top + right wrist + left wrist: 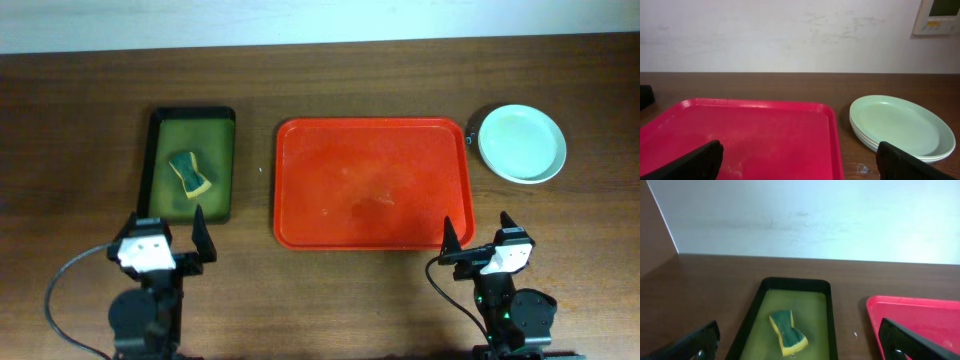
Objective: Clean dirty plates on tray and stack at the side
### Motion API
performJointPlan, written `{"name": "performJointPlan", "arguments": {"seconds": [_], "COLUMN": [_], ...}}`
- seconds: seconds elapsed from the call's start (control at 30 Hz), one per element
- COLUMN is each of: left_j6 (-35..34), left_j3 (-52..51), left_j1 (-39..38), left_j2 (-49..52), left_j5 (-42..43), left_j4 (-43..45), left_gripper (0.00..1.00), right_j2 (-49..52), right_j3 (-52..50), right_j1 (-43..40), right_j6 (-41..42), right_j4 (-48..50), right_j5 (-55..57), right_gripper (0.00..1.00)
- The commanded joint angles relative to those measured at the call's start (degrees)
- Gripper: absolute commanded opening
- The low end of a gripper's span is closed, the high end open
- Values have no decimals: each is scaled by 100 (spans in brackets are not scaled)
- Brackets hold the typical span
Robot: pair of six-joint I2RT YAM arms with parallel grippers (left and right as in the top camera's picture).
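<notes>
Left hand [167, 228], right hand [478, 228] spread; plates [521, 143] stacked (lower ones mostly hidden) beside tray [370, 150].

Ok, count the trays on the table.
2: the red tray at the table's middle, and the green tray to its left, holding a sponge. None looks hidden.

on the brown wooden table [80, 80] were set a dark green tray [215, 150], the red tray [370, 180] and, just beside its right edge, the plates [521, 143] (stacked).
</notes>
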Motion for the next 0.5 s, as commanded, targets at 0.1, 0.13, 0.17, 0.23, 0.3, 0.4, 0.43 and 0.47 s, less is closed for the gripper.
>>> {"name": "performJointPlan", "arguments": {"seconds": [0.1, 0.13, 0.17, 0.23, 0.3, 0.4, 0.43, 0.47], "left_j6": [275, 275, 275, 275, 273, 275, 273, 269], "left_j3": [-776, -911, -1040, -1290, -1510, -1532, -1532, -1532], "left_j1": [20, 20, 20, 20, 20, 24, 24, 24], "left_j2": [-1097, -1211, -1314, -1499, -1622, -1622, -1622, -1622], "left_j5": [173, 173, 170, 173, 175, 144, 103, 42], "left_j4": [332, 433, 533, 811, 1091, 986, 887, 728], "left_gripper": [100, 99, 99, 99, 99, 99, 99, 99], "right_j2": [-35, -35, -35, -35, -35, -35, -35, -35], "right_j3": [-42, -42, -42, -42, -42, -42, -42, -42], "right_j1": [-37, -37, -37, -37, -37, -37, -37, -37], "right_j6": [-2, -2, -2, -2, -2, -2, -2, -2], "right_j4": [-17, -17, -17, -17, -17, -17, -17, -17], "right_j5": [28, 28, 28, 28, 28, 28, 28, 28], "right_gripper": [98, 98, 98, 98, 98, 98, 98, 98]}}
